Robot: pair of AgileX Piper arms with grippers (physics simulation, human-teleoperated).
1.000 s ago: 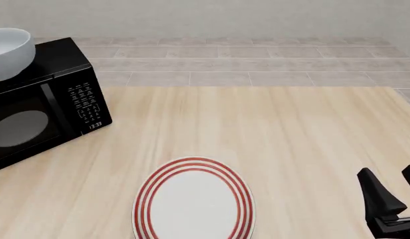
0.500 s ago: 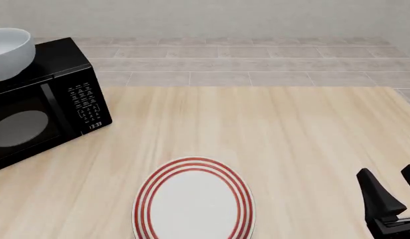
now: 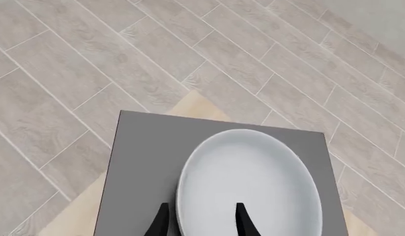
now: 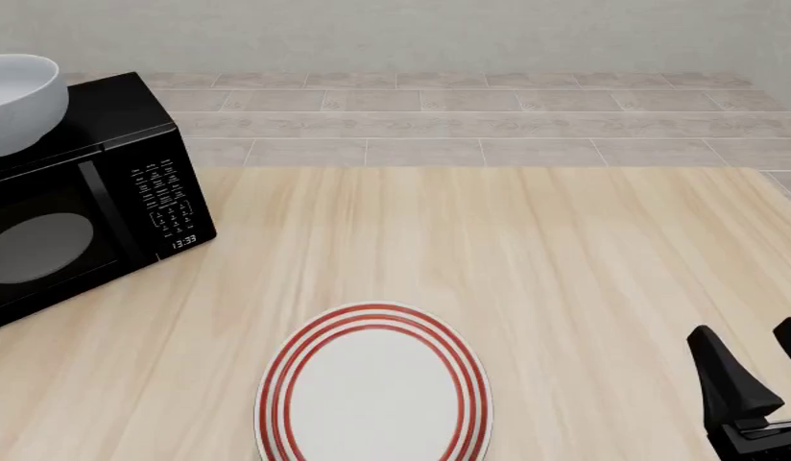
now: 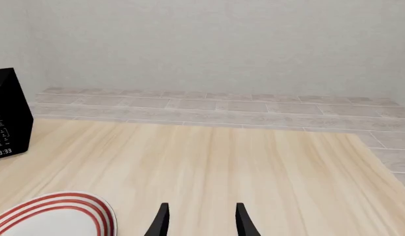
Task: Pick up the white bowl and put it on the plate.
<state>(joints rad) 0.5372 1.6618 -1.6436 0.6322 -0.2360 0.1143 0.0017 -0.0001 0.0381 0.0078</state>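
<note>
The white bowl [image 4: 14, 101] stands on top of the black microwave [image 4: 101, 192] at the far left of the table. In the left wrist view, my left gripper [image 3: 201, 221] is open just above the bowl [image 3: 251, 187]. One finger is outside the bowl's near rim and the other is over its inside. The left gripper is out of the front view. The red-ringed plate [image 4: 373, 389] lies flat at the table's front middle; it also shows in the right wrist view [image 5: 51, 219]. My right gripper [image 4: 745, 331] is open and empty at the front right, well right of the plate.
The microwave's grey top [image 3: 150, 162] carries the bowl, with tiled floor [image 3: 71, 73] beyond and below it. The wooden table [image 4: 524, 250] ends at a far edge, with the floor and a wall behind. The microwave's corner shows in the right wrist view [image 5: 9, 113].
</note>
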